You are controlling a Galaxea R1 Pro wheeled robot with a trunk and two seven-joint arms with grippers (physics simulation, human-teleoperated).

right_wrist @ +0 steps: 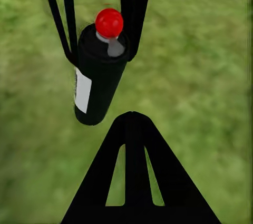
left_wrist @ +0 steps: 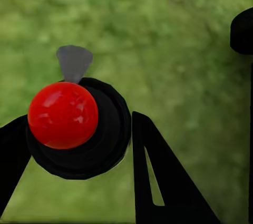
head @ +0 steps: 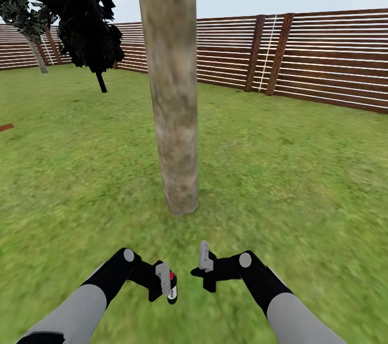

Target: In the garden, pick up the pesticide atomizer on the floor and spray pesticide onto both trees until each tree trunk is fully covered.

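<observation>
While the left gripper [head: 164, 284] pinches the pesticide atomizer [head: 170, 286] — its black fingers closed against either side of the dark can, as the right wrist view shows [right_wrist: 99, 79] — the can hangs low over the grass [head: 302, 187], short of the tree trunk [head: 172, 96] and a little to its left. From above, the left wrist view shows the red cap [left_wrist: 62, 114] and a small grey nozzle [left_wrist: 74, 61] poking out from under it. Just beside it, on the trunk's nearer side too, the right gripper [head: 205, 271] stands with its fingers closed together and nothing between them. Beyond both hands rises the trunk, thick, pale and mottled, planted straight ahead; I see no white specks on it, so I'd judge the spraying has not begun here. To do this step well, I'd say the can wants lifting and turning so the nozzle faces the bark, then sweeping from the base upward — and round the sides, since only one face can be reached from this spot. Further back, left of the trunk, stands a near-black conifer [head: 86, 15], and behind everything runs the slatted fence [head: 328, 58].
</observation>
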